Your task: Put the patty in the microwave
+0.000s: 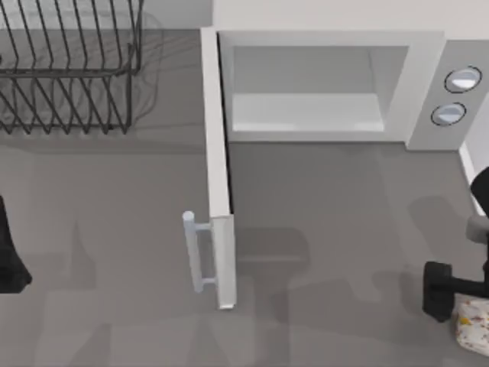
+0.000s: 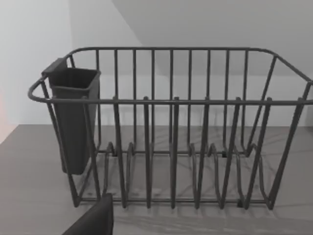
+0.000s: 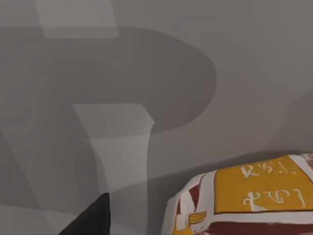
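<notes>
Resting on the grey worktop (image 1: 321, 229) at its right edge, the patty (image 1: 474, 329) lies just beside the right gripper (image 1: 439, 292); whether its fingers are wide or narrow I cannot tell. The microwave (image 1: 416, 84) stands open, door (image 1: 218, 176) swung out. The left gripper (image 1: 11, 260) sits parked at the left edge, facing the dish rack (image 2: 171, 132).

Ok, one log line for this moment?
right tool: beside patty, table's right front | microwave: door open, empty | left arm: parked left
</notes>
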